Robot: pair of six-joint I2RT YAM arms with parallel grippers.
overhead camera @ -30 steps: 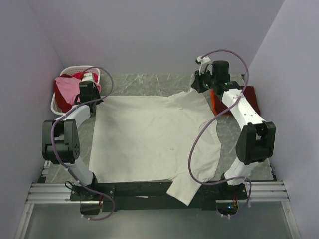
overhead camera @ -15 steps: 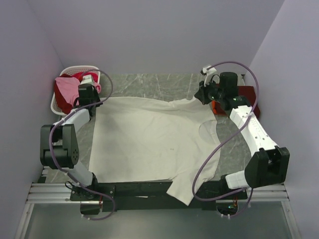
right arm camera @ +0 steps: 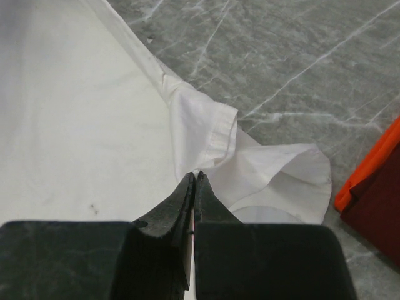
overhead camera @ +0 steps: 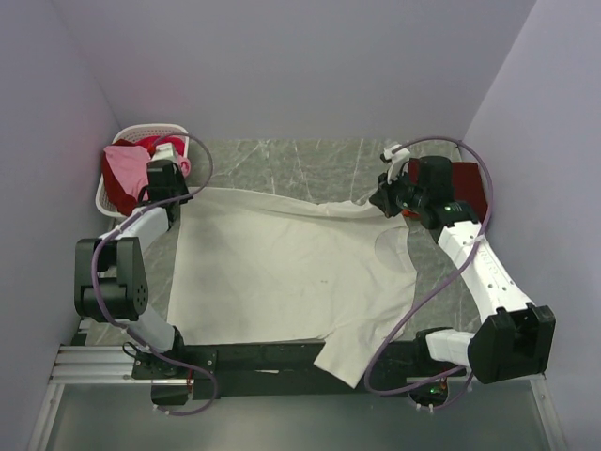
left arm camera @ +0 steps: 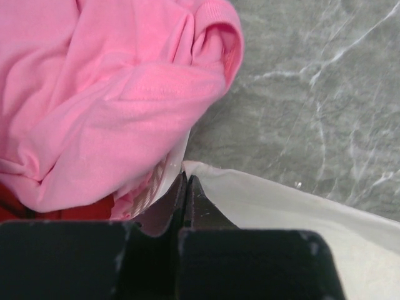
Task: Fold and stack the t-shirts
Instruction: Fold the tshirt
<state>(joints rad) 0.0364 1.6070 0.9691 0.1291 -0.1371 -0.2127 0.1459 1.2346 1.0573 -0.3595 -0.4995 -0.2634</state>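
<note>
A: Where is the cream-white t-shirt (overhead camera: 291, 272) now?

B: It lies spread flat over the middle of the grey marble counter (overhead camera: 282, 160), and it covers most of it. One sleeve (overhead camera: 352, 362) hangs over the counter edge at the lower middle of the top view.

A: And the two arms?

B: The left end effector (left arm camera: 186, 178) is clenched, and it seems to pinch the shirt's corner at the upper left of the cloth, just beside the white slatted basket (overhead camera: 178, 132). A pink t-shirt (left arm camera: 106, 94) spills out of that basket. The right end effector (right arm camera: 194, 175) is also clenched, on the crumpled cloth near the other sleeve (right arm camera: 275, 175), at the upper right of the shirt. A dark red t-shirt (overhead camera: 467, 183) lies folded beside it, near the right wall.

A: So which step is this?

B: I judge it is the end of spreading the shirt out. Both arms hold the upper edge of the shirt, and nothing is folded over yet.

A: What does the next move need?

B: I think both end effectors must lay the upper edge down on the counter and let go of it. The bunched sleeve may need smoothing afterwards.
</note>
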